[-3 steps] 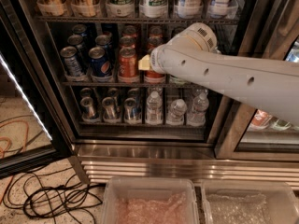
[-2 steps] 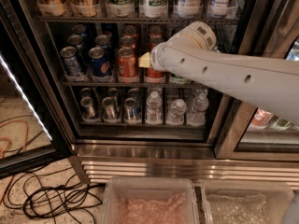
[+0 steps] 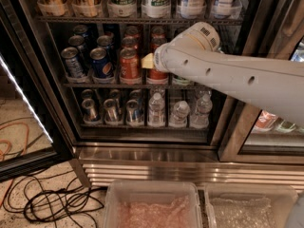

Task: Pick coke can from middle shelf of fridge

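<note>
- The gripper is held inside the fridge, at the middle shelf. Whether it is clenched or released cannot be told.
- The coke can is stood upright, long axis vertical, directly behind and under the gripper, its top hidden.
- Just left of the gripper an orange-red can is stood, with blue cans beyond it.
- More red cans are lined up behind.
- Water bottles are racked below the gripper.
- The shelf to the right is covered by the arm.
</note>
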`<action>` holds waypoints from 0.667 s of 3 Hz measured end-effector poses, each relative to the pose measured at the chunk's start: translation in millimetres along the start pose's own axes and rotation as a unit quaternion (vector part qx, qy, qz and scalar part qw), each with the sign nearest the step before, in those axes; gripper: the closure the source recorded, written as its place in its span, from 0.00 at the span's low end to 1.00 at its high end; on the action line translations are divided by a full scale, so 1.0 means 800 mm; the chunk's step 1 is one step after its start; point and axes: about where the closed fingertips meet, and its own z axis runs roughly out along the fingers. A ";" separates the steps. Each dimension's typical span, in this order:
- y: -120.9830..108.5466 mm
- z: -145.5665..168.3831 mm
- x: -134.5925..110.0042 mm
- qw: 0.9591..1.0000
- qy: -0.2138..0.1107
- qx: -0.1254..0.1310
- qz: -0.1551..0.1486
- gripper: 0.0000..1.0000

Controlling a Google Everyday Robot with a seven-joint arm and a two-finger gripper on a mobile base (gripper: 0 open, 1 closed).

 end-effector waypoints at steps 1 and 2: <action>0.000 0.000 0.000 1.000 0.000 0.000 0.000 0.71; 0.001 -0.003 -0.001 1.000 0.000 0.000 0.000 0.93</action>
